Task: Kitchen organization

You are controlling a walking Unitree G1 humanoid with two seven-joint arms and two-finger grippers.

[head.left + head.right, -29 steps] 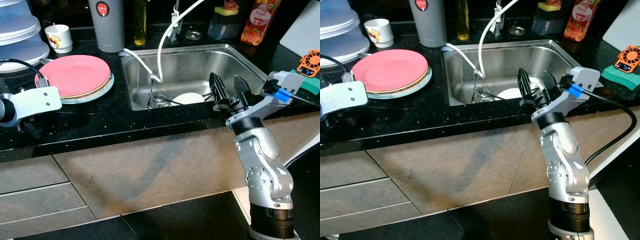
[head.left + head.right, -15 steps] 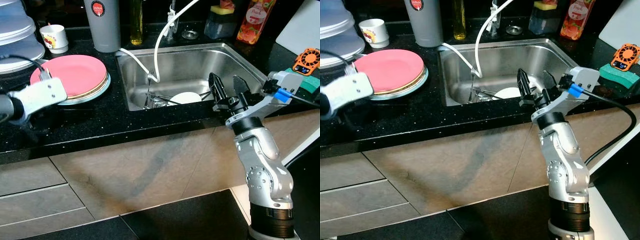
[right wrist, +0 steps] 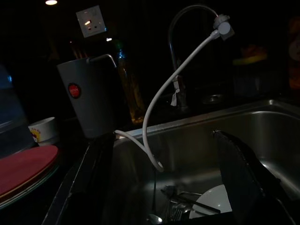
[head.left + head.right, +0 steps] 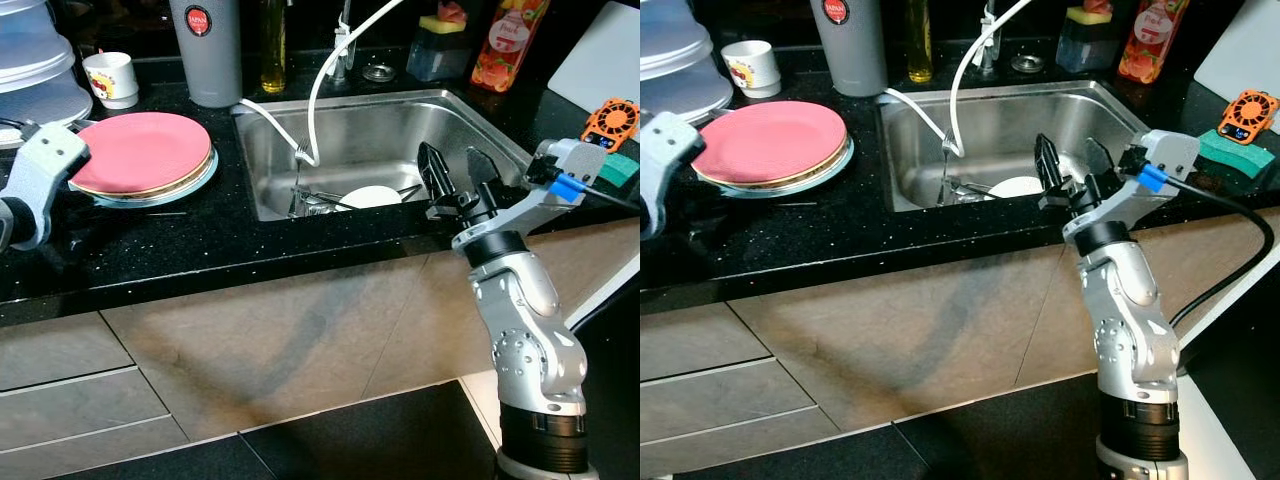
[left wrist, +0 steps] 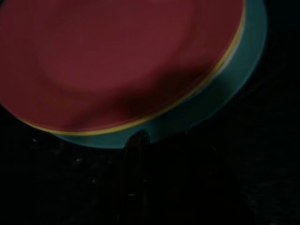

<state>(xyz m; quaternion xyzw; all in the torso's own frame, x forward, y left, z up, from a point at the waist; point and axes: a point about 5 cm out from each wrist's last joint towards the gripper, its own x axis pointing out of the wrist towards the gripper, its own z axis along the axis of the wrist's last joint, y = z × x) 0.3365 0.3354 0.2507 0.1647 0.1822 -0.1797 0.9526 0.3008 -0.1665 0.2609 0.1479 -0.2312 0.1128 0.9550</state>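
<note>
A stack of plates with a pink plate (image 4: 140, 152) on top sits on the black counter left of the sink (image 4: 400, 125). My left arm (image 4: 38, 175) hovers at the stack's near-left edge. In the left wrist view one dark finger (image 5: 135, 159) lies just before the teal bottom plate (image 5: 211, 103). In the sink lie a white plate (image 4: 372, 196) and some cutlery (image 4: 318, 203). My right gripper (image 4: 460, 172) stands open over the sink's front right rim, holding nothing. Its fingers (image 3: 89, 187) frame the basin in the right wrist view.
A white hose (image 4: 320, 90) loops from the tap into the sink. Behind stand a grey jug (image 4: 205, 50), a mug (image 4: 110, 78), an oil bottle (image 4: 273, 45) and an orange bottle (image 4: 500, 45). An orange gadget (image 4: 610, 125) and a green sponge (image 4: 624, 168) lie at the right.
My left arm has swung up and turned its wrist toward the plate stack. The right arm has stayed where it was. The camera has shifted slightly.
</note>
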